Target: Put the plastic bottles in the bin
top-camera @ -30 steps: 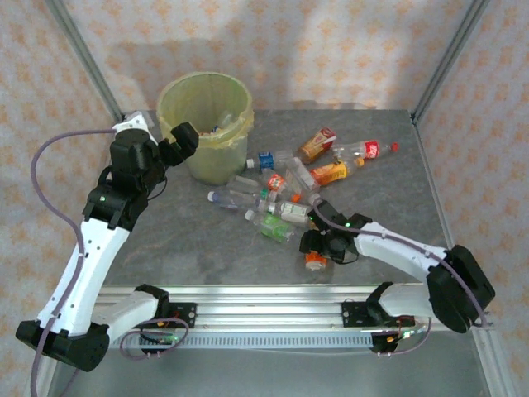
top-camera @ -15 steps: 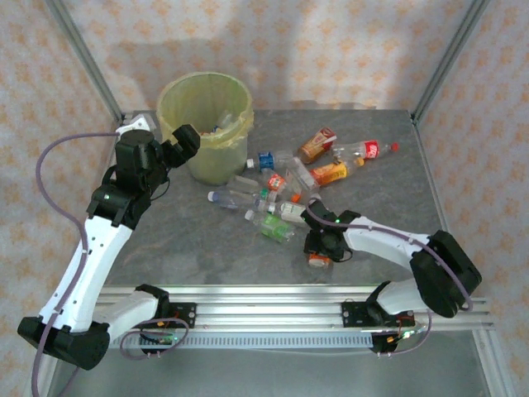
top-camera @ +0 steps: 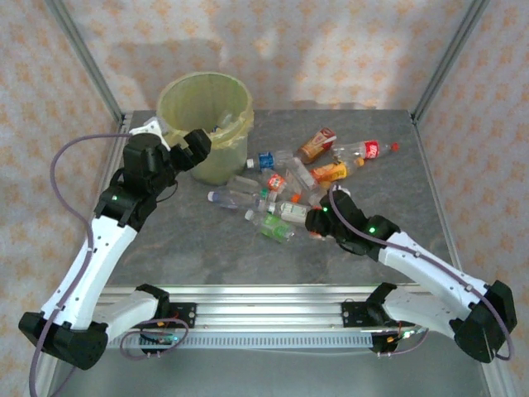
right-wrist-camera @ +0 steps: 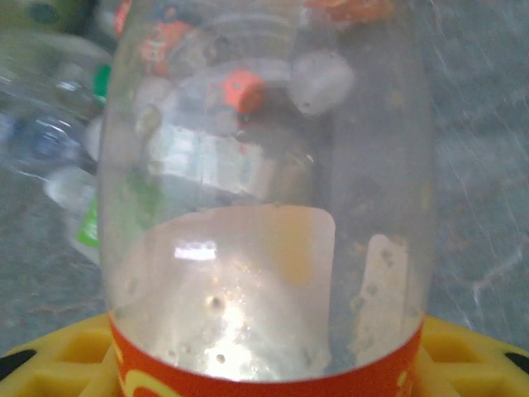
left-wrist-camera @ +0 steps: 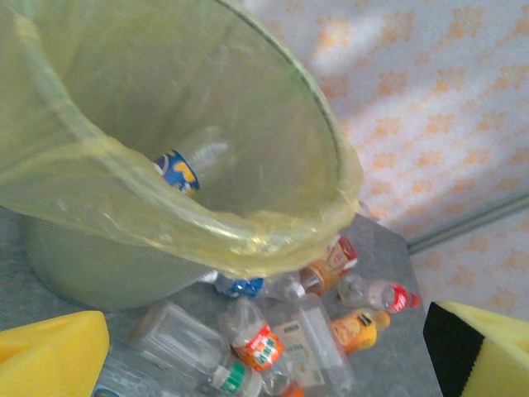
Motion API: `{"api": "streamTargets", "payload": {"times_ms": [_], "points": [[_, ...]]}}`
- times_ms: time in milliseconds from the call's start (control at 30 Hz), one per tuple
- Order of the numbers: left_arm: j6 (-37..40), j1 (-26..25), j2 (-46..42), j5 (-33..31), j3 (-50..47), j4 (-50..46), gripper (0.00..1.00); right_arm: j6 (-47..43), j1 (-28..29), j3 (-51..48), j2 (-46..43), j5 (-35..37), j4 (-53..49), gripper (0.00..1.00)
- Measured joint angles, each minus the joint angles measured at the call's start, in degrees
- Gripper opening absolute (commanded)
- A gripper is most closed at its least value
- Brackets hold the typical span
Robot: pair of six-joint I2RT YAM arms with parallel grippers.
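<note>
Right gripper (top-camera: 317,225) clamped on a clear red-banded bottle (right-wrist-camera: 264,248); yellow pads (right-wrist-camera: 50,368) sit either side of the band in the wrist view; position roughly mid-table, at the near side of the pile; can't tell if that bottle is off the table (top-camera: 190,248); loose bottles lie on their sides beyond it, spreading toward the far right corner: green-label bottle (top-camera: 277,228) nearest, plain clear bottle (top-camera: 234,196), red-label bottle (top-camera: 277,180), orange-filled bottle (top-camera: 329,173), blue-label bottle (top-camera: 266,160), red-capped bottle (top-camera: 369,150), brownish bottle (top-camera: 316,145) farthest; left gripper (top-camera: 186,149) spread wide, nothing between its fingertips (left-wrist-camera: 50,356); it hangs just beside the bin's near-left side, contact unclear; bin (top-camera: 235,124) stands in the far left corner, yellow-green liner folded over the rim; binned bottle (left-wrist-camera: 178,169), blue label, lies inside.
</note>
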Motion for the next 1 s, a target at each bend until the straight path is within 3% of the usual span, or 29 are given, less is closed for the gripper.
{"api": "streamTargets", "payload": {"times_ms": [200,433,700,1000], "points": [[0.11,-4.59,1.86,3.91,-0.35,3.06,1.0,-7.19,0.0,1.27,1.66,-1.81,11.96,0.37],[2.25,-10.27,6.1,8.35,0.55,5.31,1.0,-14.08,0.0,2.12,7.17,-9.33,24.72,0.37],[6.69,-14.05,13.64,13.03,6.12,5.29,1.0,-16.04,0.0,4.46,11.19,-15.56,31.67,0.37],[7.74,-14.84,18.71,16.59,8.09,5.53,0.94,-16.11,0.0,4.7,12.94,-20.02,34.18,0.37]]}}
